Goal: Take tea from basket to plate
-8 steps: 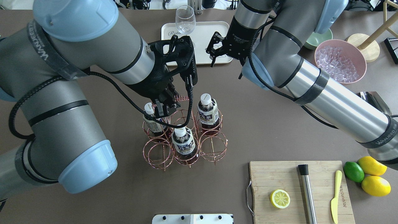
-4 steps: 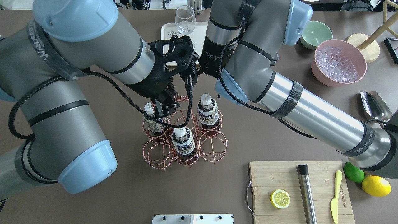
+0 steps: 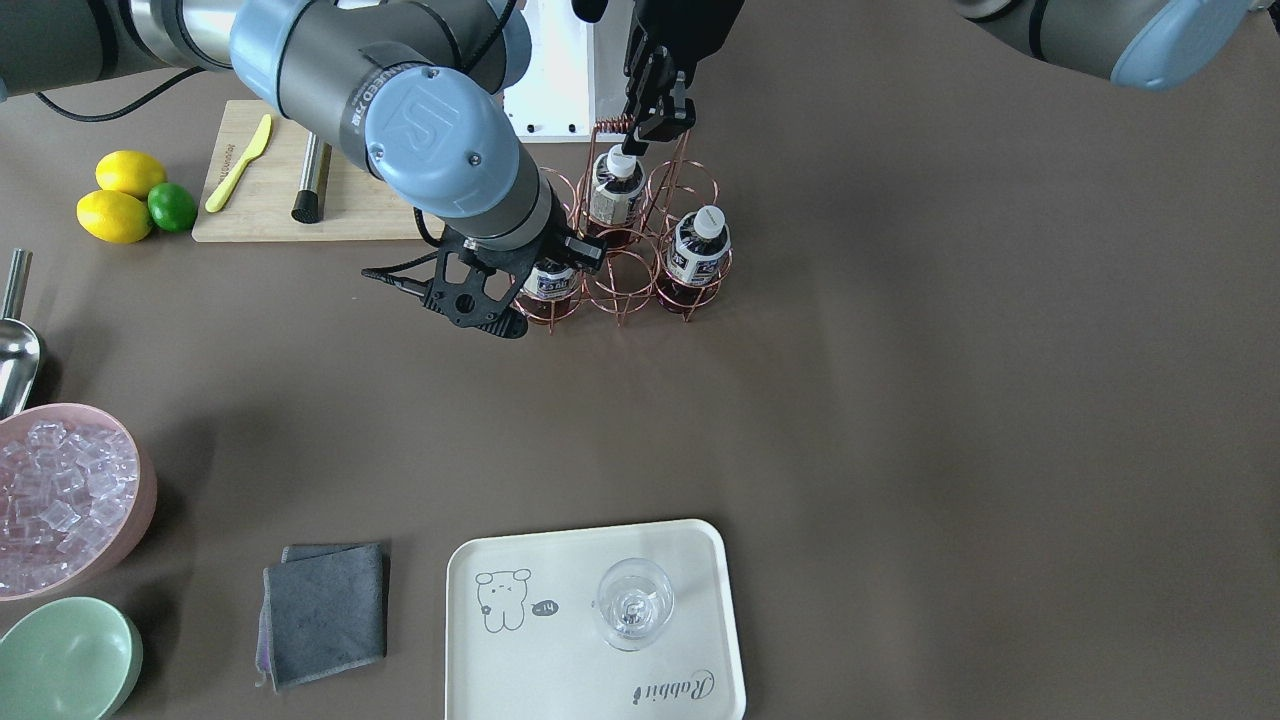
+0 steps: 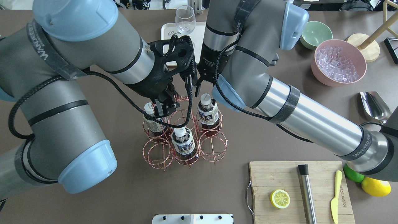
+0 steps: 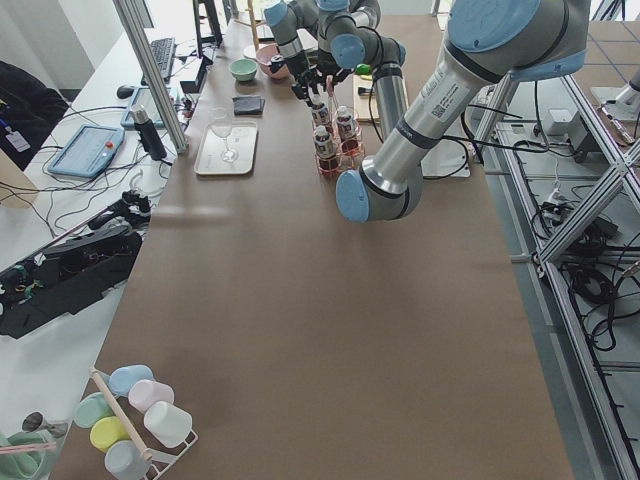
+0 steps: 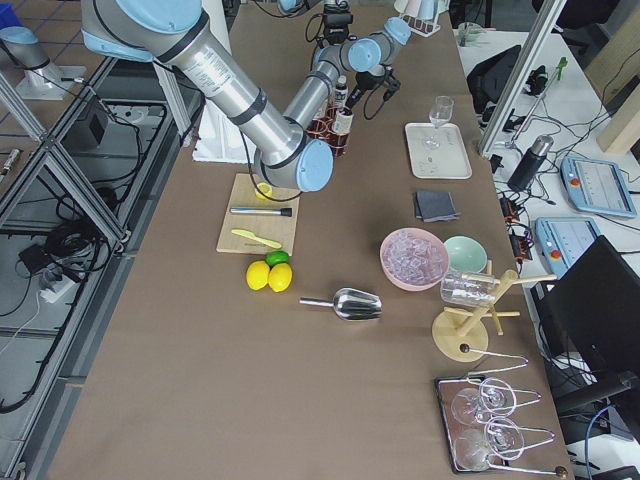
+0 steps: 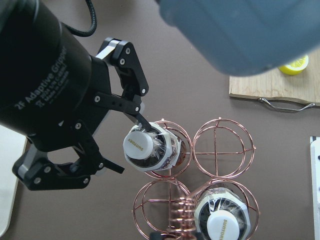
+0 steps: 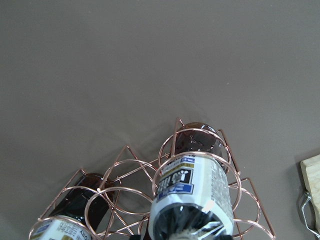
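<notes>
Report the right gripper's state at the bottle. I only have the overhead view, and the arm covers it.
Observer: The left wrist view shows the right gripper open, a fingertip on either side of the white cap of the bottle, not closed on it.
Operator: Check the tray. It's mostly hidden for me.
Observer: In the front view the tray holds a glass, and the part around the drawing is bare.
Operator: Name anything beside it.
Observer: A folded grey cloth lies beside the tray, apart from it.
</notes>
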Motion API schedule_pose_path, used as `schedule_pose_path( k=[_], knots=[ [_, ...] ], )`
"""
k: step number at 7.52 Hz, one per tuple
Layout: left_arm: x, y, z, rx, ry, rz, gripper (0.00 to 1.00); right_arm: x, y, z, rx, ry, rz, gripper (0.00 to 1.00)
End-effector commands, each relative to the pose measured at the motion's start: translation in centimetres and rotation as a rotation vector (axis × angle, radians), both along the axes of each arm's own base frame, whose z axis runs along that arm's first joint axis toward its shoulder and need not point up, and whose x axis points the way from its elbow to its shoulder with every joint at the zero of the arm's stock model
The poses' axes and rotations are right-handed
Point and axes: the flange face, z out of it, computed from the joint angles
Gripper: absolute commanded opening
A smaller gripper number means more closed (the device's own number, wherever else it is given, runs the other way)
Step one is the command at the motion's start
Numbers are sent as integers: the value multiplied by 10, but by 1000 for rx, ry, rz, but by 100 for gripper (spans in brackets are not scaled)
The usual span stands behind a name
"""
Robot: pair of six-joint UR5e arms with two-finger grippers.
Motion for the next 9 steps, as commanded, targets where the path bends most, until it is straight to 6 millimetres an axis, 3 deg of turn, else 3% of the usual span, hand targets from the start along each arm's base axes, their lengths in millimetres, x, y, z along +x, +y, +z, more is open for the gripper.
schedule_pose_path(
  k=[1,2,4,5,6,8,9],
  knots=[
    [-1,0,-1,1,2,-1,0,4,16,-7,-12,17,-17,50],
    [-2,0,-2,2,3,-1,0,4,16,-7,-13,18,-17,36],
    [-1,1,-1,3,3,1,0,5,15,-8,-11,18,-14,25],
    [0,0,-1,3,3,1,0,9,14,-9,-7,16,-9,7],
    [0,0,-1,3,3,1,0,16,14,-13,-1,9,-1,0],
    [-1,1,-1,5,4,0,0,48,29,-32,-6,26,18,0],
    [-1,1,-1,5,3,2,0,77,27,-40,-5,26,50,0]
  ],
)
